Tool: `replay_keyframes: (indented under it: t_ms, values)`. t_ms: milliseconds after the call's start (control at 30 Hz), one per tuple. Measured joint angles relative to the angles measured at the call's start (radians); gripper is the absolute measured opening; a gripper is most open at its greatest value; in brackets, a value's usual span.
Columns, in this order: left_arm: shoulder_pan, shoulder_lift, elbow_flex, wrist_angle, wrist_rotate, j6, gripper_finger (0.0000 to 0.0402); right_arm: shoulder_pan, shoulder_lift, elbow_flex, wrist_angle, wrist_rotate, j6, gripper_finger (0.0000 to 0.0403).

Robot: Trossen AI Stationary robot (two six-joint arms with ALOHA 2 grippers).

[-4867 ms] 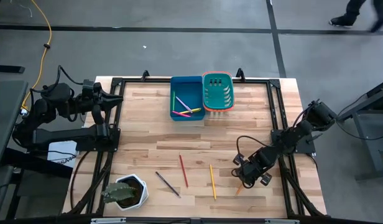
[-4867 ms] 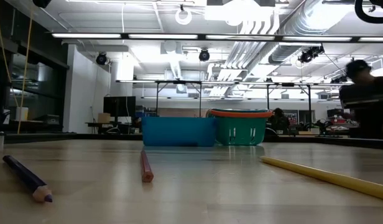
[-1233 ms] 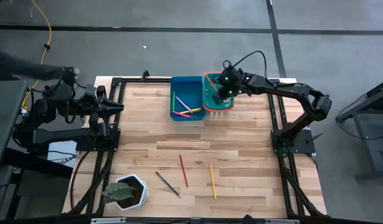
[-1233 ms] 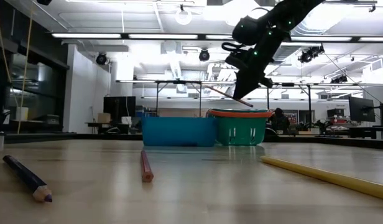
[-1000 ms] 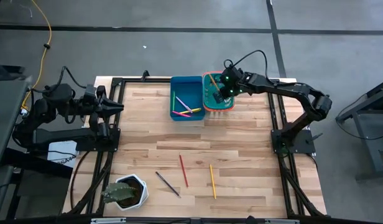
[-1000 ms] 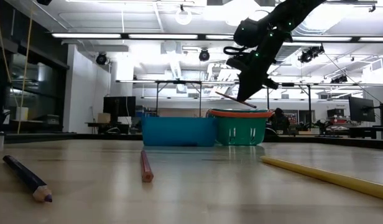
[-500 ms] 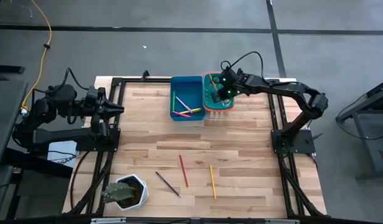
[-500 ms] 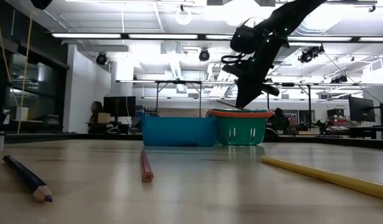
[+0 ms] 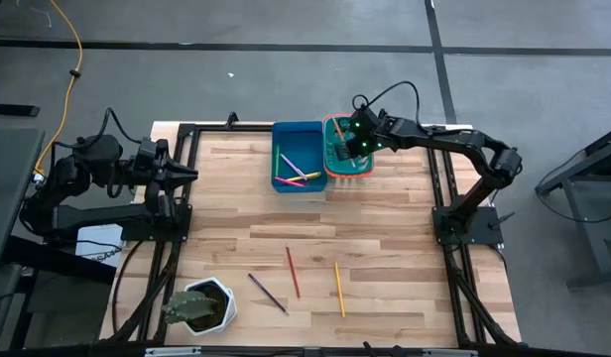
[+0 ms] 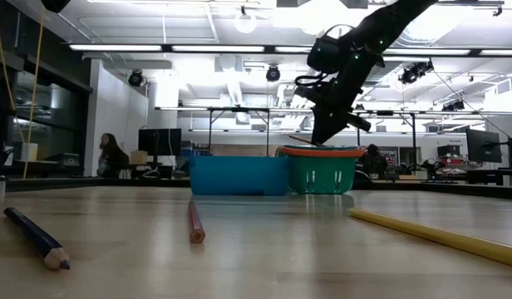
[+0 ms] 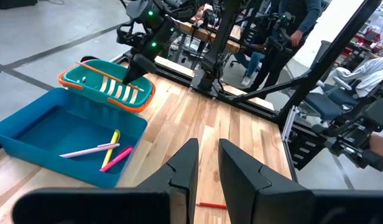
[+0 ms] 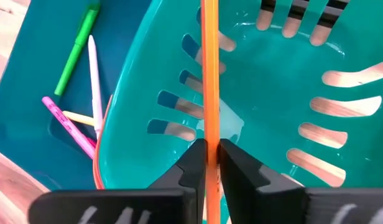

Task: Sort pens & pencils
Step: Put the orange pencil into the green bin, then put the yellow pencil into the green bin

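Observation:
My right gripper [image 9: 347, 151] hangs over the green basket [image 9: 360, 159] with the orange rim and is shut on an orange pencil [image 12: 208, 74]. Several pens [image 9: 296, 174] lie on the floor of the blue bin [image 9: 298, 132] beside the basket. A red pencil [image 9: 293, 272], a yellow one [image 9: 339, 289] and a dark purple one [image 9: 267, 293] lie flat on the table near its front edge. My left gripper [image 11: 207, 146] waits at the table's left edge, open by a narrow gap, with nothing between its fingers. My right gripper pinches the orange pencil's shaft [image 12: 209, 134] between its two fingers. The fingers [image 10: 318, 133] slant down from above. The pencil runs on ahead past the fingertips. It is lifted clear, nearly level, just over the basket's rim [image 10: 318, 151].
A potted plant [image 9: 201, 305] in a white pot stands at the table's near left corner. Black frame rails [image 9: 439, 213] run along the table's sides. Bare wood [image 9: 315, 223] lies between the bins and the loose pencils. A person [image 10: 110, 154] shows in the room behind.
My right gripper has rolled at the wrist above the green basket. The orange pencil in it has gone from slanting to nearly level and now sits lower, just above the basket's rim.

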State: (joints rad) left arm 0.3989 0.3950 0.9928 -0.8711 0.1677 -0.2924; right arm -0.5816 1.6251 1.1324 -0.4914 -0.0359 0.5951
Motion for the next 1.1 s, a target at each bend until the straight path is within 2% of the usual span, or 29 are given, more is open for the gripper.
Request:
replay_keyframes:
  t_ms: [200, 467, 833, 1000, 1100]
  values:
    - [0.0, 0.0, 0.0, 0.0, 0.0, 0.0, 0.0051, -0.008, 0.0, 0.0, 0.001, -0.025, 0.01, 0.0062]
    - [0.0, 0.0, 0.0, 0.0, 0.0, 0.0, 0.0051, -0.008, 0.0, 0.0, 0.008, -0.051, -0.004, 0.0067]
    - [0.0, 0.0, 0.0, 0.0, 0.001, 0.0, 0.0051, 0.017, -0.012, 0.0, 0.212, -0.465, -0.103, 0.0067]
    - [0.0, 0.0, 0.0, 0.0, 0.017, 0.0, 0.0051, 0.091, -0.019, 0.0, 0.364, -0.657, -0.164, 0.0067]
    - [0.0, 0.0, 0.0, 0.0, 0.02, 0.0, 0.0051, 0.166, -0.019, 0.0, 0.46, -0.726, -0.158, 0.0067]
